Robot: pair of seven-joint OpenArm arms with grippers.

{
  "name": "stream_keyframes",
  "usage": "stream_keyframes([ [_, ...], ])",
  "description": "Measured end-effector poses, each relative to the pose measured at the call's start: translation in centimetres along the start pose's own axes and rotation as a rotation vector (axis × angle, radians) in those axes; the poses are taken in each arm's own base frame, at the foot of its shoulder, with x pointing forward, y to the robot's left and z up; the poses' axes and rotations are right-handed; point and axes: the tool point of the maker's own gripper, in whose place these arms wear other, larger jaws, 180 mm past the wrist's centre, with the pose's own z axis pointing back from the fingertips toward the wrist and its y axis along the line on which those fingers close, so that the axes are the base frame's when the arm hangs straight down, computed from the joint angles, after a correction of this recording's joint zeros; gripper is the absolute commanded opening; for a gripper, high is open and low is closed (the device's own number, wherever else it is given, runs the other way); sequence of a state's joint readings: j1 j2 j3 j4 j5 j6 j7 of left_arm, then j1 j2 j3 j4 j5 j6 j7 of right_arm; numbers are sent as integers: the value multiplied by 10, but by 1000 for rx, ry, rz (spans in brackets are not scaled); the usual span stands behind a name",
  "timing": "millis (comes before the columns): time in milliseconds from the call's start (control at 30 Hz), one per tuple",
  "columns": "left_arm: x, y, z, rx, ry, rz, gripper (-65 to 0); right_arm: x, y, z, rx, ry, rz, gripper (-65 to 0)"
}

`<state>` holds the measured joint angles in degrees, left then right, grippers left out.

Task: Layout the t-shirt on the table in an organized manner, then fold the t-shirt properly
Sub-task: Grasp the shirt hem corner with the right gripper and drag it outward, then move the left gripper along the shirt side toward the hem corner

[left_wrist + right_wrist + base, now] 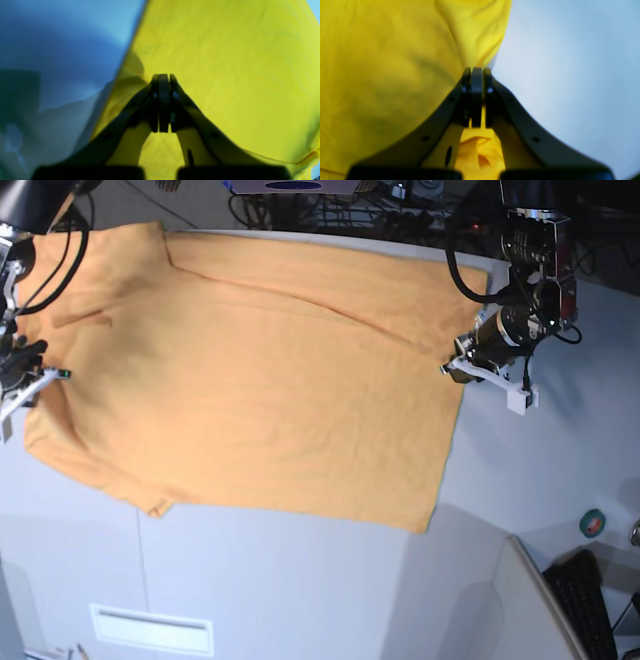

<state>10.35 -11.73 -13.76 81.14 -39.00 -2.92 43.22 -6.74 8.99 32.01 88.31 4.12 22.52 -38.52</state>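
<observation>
White table (300, 580), orange t-shirt (260, 380) spread flat, left claw (163, 77) and right claw (477, 71) clamped on opposite edges

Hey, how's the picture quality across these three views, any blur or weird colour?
Left wrist view: soft focus, t-shirt rendered yellow-green, table tinted blue with a dark shadow at left. Right wrist view: also blurred, cloth vivid yellow, the end effector a dark silhouette. Base view: sharpest, shirt looks its true light orange, even lighting, faint shadows along the creases.
</observation>
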Motion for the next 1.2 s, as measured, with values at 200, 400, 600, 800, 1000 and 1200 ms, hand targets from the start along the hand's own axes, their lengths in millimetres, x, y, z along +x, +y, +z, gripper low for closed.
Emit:
stream_keyframes([
  [200, 3, 3, 1, 5, -7, 7, -650, -8, 17, 35, -4, 21, 26, -650],
  [400, 5, 4, 2, 8, -11, 2, -650, -62, 46, 47, 109, 187, 136, -650],
  [600, 14, 10, 5, 21, -22, -15, -650, -101, 58, 47, 163, 304, 141, -650],
  [800, 15, 10, 4, 19, -23, -15, -650, -98, 55, 47, 152, 324, 145, -501],
  [1000, 15, 9, 4, 19, -23, -14, -650, -28, 47, 42, 116, 144, 119, -296],
  [1200, 15, 14, 6, 28, -20, -22, -650, 17, 23, -36, 175, 134, -57, -294],
])
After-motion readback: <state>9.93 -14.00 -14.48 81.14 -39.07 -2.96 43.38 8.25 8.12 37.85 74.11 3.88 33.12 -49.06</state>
